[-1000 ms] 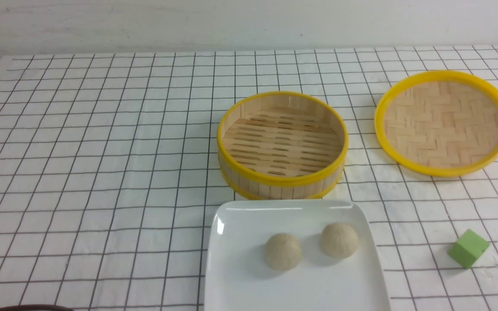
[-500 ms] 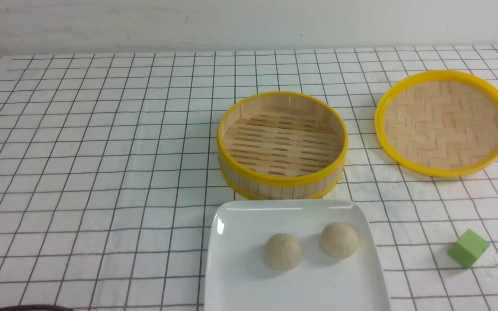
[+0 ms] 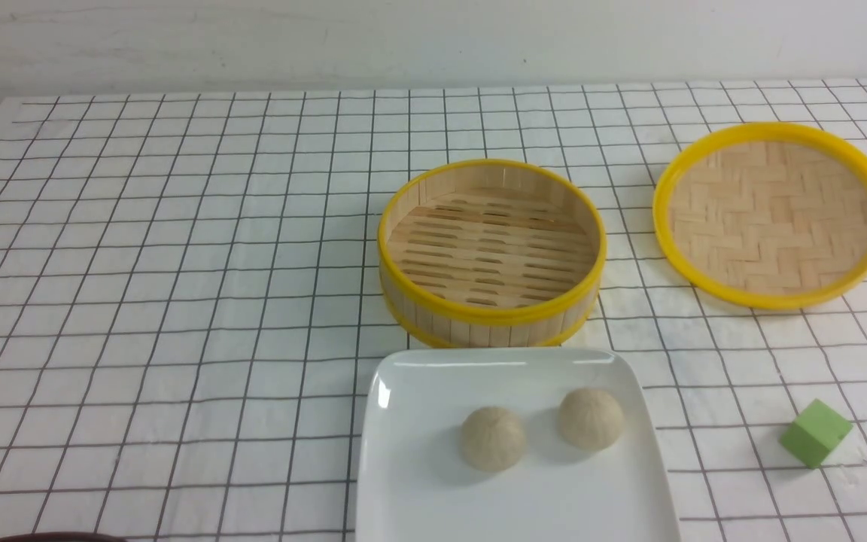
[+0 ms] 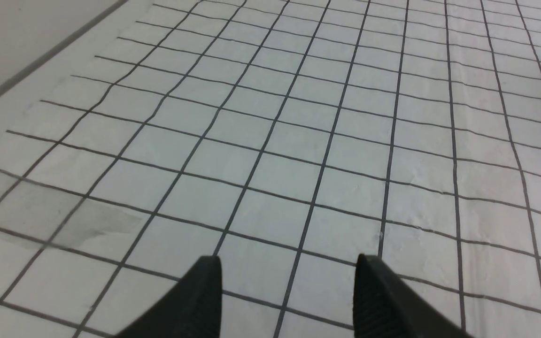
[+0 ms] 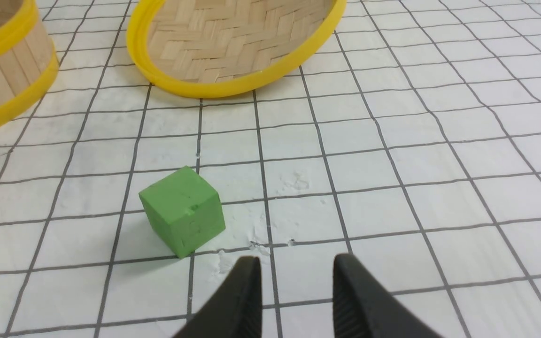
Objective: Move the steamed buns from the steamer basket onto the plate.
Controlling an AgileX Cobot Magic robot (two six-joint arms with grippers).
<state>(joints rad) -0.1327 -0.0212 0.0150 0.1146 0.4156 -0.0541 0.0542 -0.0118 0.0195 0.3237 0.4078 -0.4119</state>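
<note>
Front view: both steamed buns (image 3: 492, 438) on plate (image 3: 418, 497); end effectors released, well apart.

White tablecloth (image 3: 177, 301) with black grid lines, plain pale wall (image 3: 328, 38) behind, soft even light

Cream-beige steamed buns (image 3: 492, 438) on a glossy white plate (image 3: 418, 489); yellow-rimmed pale bamboo steamer basket (image 3: 491, 316); herringbone-woven lid (image 3: 772, 214); green cube (image 3: 815, 433); black-gridded white worktop (image 3: 162, 301).
</note>
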